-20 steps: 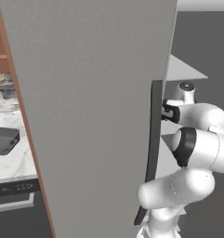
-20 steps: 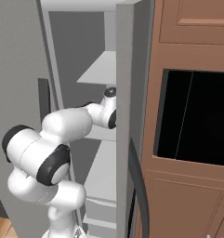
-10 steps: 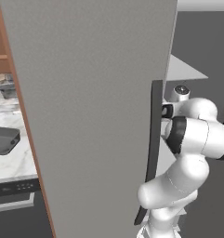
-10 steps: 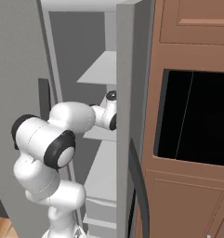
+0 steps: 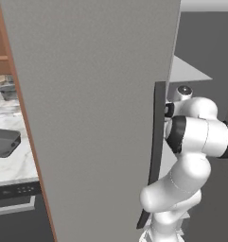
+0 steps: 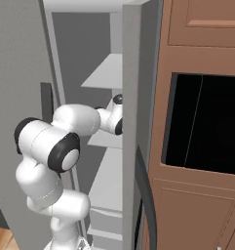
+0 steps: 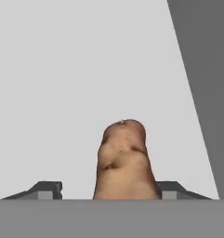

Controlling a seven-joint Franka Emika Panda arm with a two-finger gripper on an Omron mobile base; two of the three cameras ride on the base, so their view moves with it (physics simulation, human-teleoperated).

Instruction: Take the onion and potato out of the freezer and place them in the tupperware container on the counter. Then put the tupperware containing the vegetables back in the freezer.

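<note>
The tan-brown potato [image 7: 122, 160] lies on a pale grey freezer shelf [image 7: 62, 93], standing between my gripper's [image 7: 108, 190] two dark fingertips. The right fingertip [image 7: 171, 188] is at the potato's side; the left fingertip [image 7: 48, 188] is a gap away from it, so the jaws are open around it. My arm [image 6: 85, 119] reaches past the open grey door [image 5: 87, 118] into the freezer [image 6: 107, 73]. The dark tupperware container [image 5: 4, 142] sits on the marble counter [image 5: 11, 168] at the left. The onion is out of view.
The door's long dark handle [image 5: 155, 156] hangs close beside my arm. The freezer's dark grey side wall [image 7: 206, 69] rises right of the potato. Brown wooden cabinets with a dark oven opening [image 6: 206, 122] stand right of the freezer. Another door edge with a curved handle [image 6: 146, 195] is close by.
My elbow has swung upward and over while the hand stays inside the freezer at the same shelf. The door and the tray have not moved.
</note>
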